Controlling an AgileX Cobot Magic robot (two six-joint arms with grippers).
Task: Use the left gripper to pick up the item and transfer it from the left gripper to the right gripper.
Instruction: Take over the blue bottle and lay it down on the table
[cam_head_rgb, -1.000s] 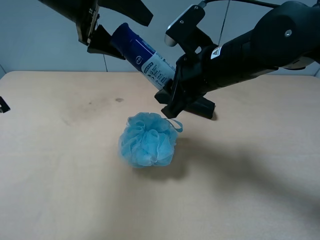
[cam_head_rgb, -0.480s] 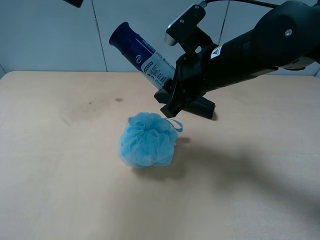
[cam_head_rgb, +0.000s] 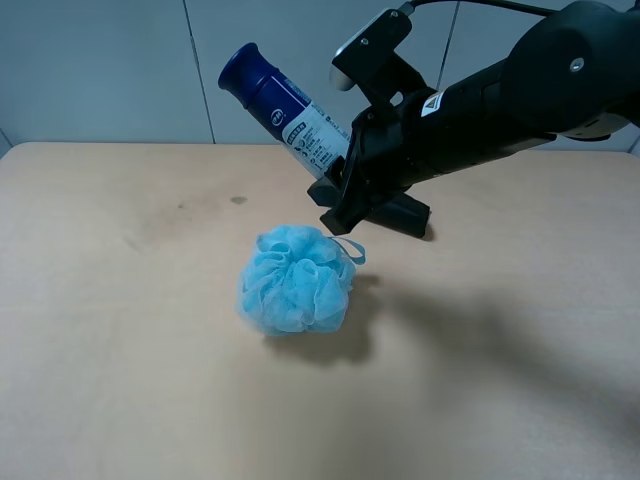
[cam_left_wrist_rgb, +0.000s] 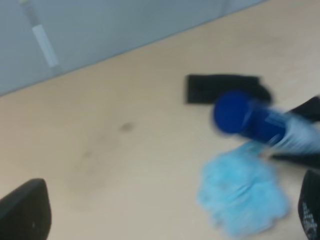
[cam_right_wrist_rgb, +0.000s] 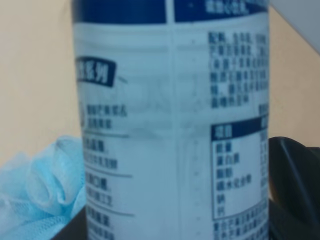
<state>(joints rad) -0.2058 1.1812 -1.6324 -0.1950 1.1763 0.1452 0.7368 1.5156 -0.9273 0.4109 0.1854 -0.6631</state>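
The item, a slim bottle (cam_head_rgb: 285, 110) with a dark blue cap and a white printed label, is held tilted in the air, cap up and to the left. My right gripper (cam_head_rgb: 345, 185) is shut on its lower white end. The label (cam_right_wrist_rgb: 170, 125) fills the right wrist view, with the tips of both black fingers low at its sides. My left gripper (cam_left_wrist_rgb: 167, 202) is out of the exterior view. In the left wrist view its fingers stand wide apart and empty, well away from the bottle (cam_left_wrist_rgb: 260, 122).
A light-blue mesh bath puff (cam_head_rgb: 295, 280) lies mid-table under the bottle. It also shows in the left wrist view (cam_left_wrist_rgb: 242, 195). A long black case (cam_head_rgb: 405, 215) lies behind it, partly under the right arm. The wooden table (cam_head_rgb: 120, 380) stands against a grey wall.
My left gripper has let go of the bottle's cap end and pulled back up and left, out of the exterior view. The bottle stays in the right gripper, unmoved.
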